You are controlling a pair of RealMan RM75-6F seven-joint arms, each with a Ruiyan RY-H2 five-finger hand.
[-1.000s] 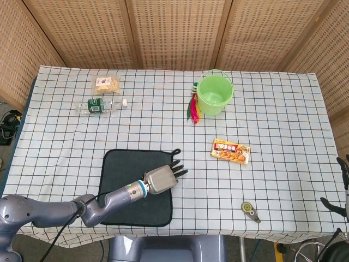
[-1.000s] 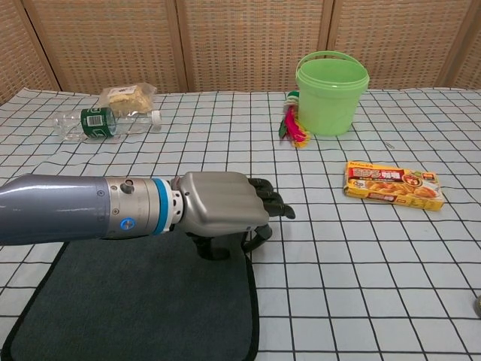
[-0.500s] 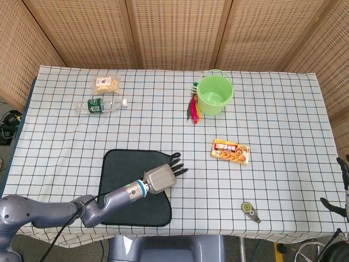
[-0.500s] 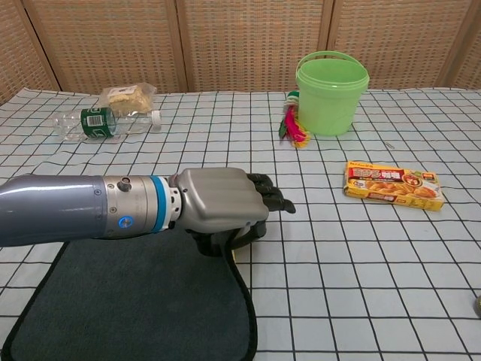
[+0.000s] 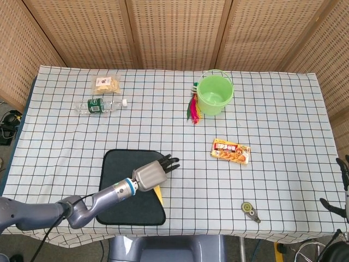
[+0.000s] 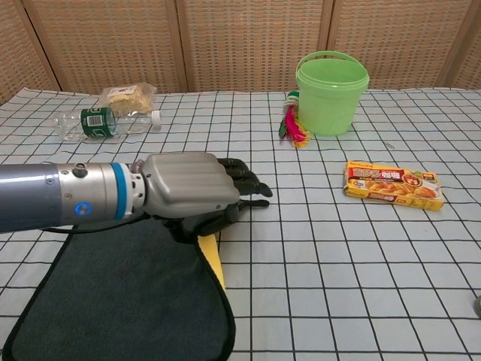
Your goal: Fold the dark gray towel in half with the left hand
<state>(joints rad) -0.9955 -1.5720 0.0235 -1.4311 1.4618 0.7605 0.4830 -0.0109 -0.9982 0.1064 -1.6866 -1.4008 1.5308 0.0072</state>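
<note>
The dark gray towel lies at the table's near left. My left hand grips its far right corner and holds it lifted, pulled leftward over the towel. A yellow underside shows beneath the raised edge. The fingers are curled down around the cloth, with the fingertips pointing right. My right hand barely shows at the right edge of the head view; its fingers are too cropped to read.
A green bucket stands at the back with a feather toy beside it. A curry box lies right of centre. A water bottle and snack bag lie far left. A tape roll sits near the front.
My left hand has moved left and up with the towel's corner pinched. The right edge has peeled off the table, exposing the yellow underside.
</note>
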